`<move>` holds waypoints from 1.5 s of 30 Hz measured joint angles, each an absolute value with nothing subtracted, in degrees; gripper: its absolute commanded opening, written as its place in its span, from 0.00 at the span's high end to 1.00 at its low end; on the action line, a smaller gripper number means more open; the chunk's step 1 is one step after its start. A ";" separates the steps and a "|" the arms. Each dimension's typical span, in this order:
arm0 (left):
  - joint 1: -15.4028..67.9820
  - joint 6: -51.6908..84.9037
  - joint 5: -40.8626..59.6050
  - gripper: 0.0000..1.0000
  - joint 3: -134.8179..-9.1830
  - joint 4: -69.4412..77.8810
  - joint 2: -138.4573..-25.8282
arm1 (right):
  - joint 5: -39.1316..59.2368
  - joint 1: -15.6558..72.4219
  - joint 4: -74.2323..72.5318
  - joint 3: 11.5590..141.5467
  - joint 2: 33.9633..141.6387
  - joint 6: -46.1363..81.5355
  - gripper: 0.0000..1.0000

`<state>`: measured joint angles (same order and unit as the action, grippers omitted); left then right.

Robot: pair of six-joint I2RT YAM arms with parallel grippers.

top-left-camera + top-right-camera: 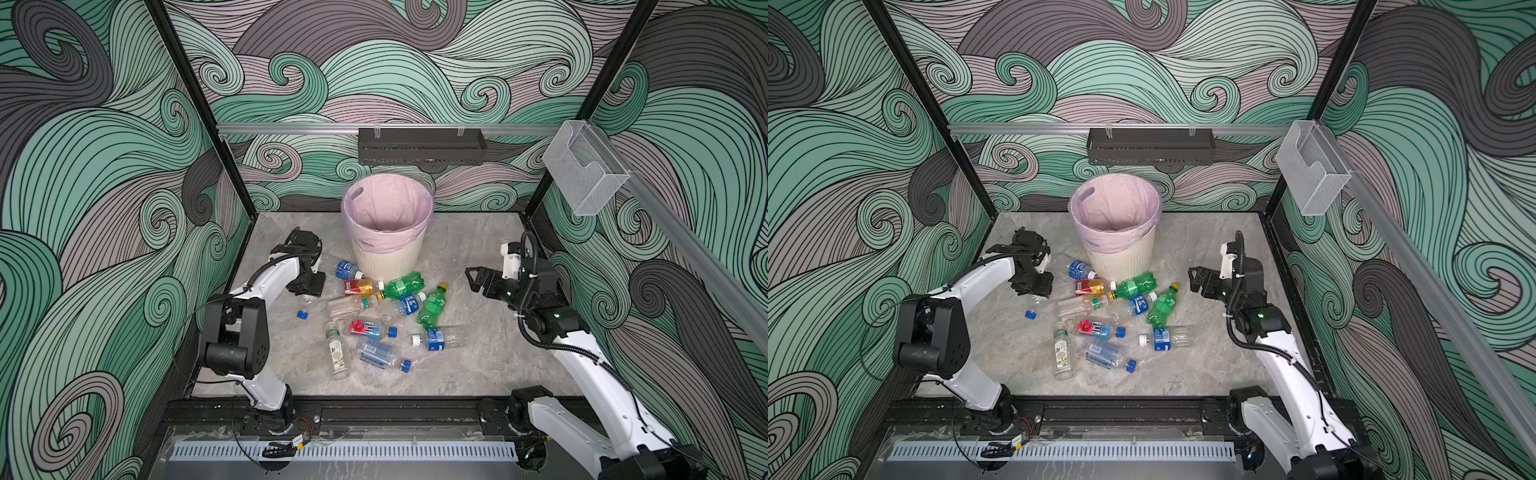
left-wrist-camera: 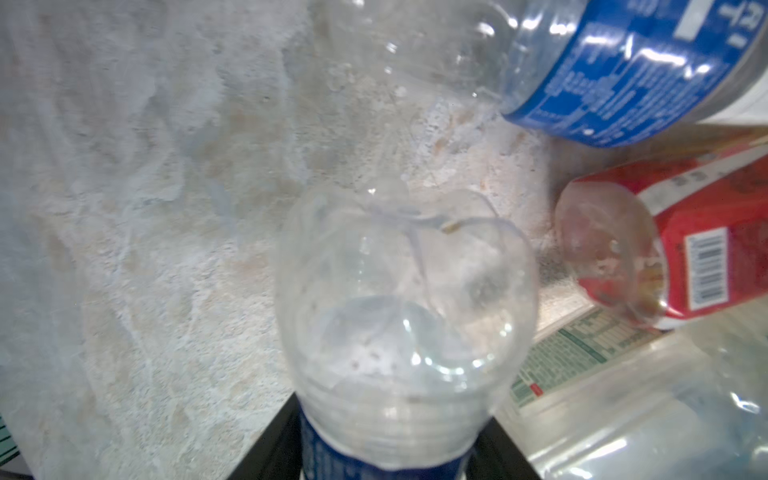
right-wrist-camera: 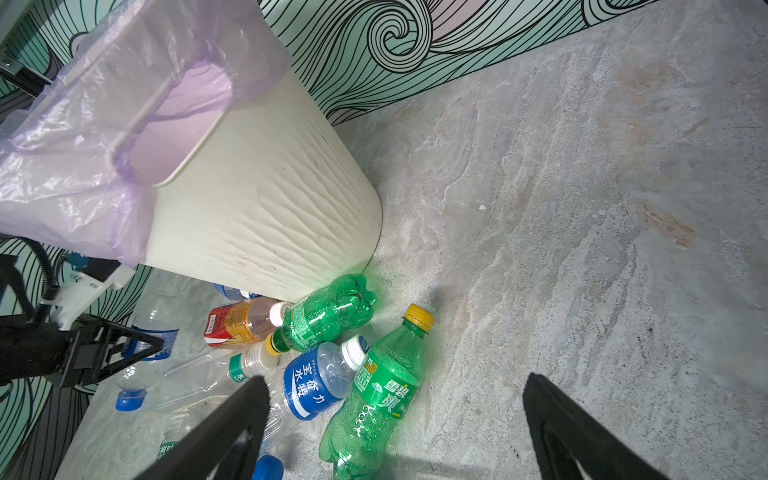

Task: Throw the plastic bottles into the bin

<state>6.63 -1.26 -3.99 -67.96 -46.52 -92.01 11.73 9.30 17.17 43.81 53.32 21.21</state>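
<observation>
The left gripper [image 1: 309,292] clamps a clear blue-labelled bottle [image 2: 403,311] that juts out between its jaws, the bin [image 1: 390,262] near its side, while the right gripper [image 1: 473,280] hangs spread wide.

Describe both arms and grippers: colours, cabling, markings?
Both have white shells on the long links, with black joint housings and bases. The left arm has a thin black cable running along it. The right arm carries a black corrugated hose held by white ties, and a green status light. The left gripper and right gripper are black, with open-frame triangular fingers. No readable markings.
</observation>
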 measured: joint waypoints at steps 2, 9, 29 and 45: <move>5.80 -0.82 -3.53 0.44 -67.42 -46.48 -88.75 | 11.75 9.30 17.37 44.03 53.87 21.19 0.05; 5.54 -0.01 1.17 0.44 -66.11 -46.22 -74.76 | 12.01 9.30 17.32 44.12 56.29 21.26 0.05; 5.54 6.44 21.08 0.44 -60.64 -35.68 -50.78 | 14.04 9.30 16.08 44.34 59.66 21.30 0.05; 15.81 12.69 28.21 0.15 -120.07 -28.53 -98.63 | 15.79 9.30 15.03 43.88 59.16 22.31 0.09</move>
<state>15.81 12.69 28.21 -120.07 -28.53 -98.63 15.79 9.30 15.03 43.88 59.16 22.31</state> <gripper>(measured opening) 0.839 0.907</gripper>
